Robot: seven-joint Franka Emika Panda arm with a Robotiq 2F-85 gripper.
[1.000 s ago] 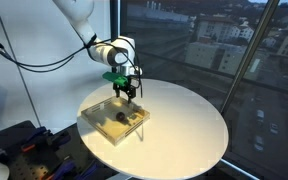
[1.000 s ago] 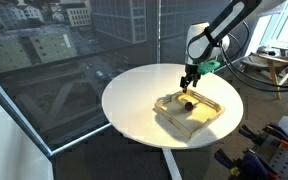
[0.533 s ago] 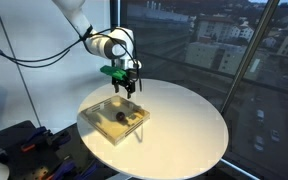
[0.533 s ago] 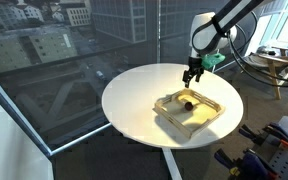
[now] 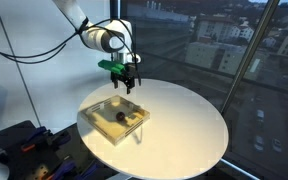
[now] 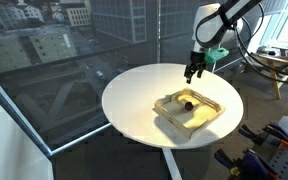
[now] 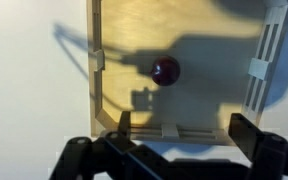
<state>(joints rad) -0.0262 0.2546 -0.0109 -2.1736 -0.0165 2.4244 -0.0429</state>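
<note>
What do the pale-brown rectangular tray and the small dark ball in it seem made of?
The pale-brown rectangular tray looks like bare matt wood: tan colour, faint streaks, slotted side walls. The small dark-red ball looks smooth, slightly glossy, perhaps plastic or fruit; the wrist view is too blurred to decide.

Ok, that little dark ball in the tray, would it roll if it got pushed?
The ball looks round and smooth, so it would probably roll at a nudge. The walls of the tray would likely stop it. It seems small, so probably light, and might slip out of the open gripper.
</note>
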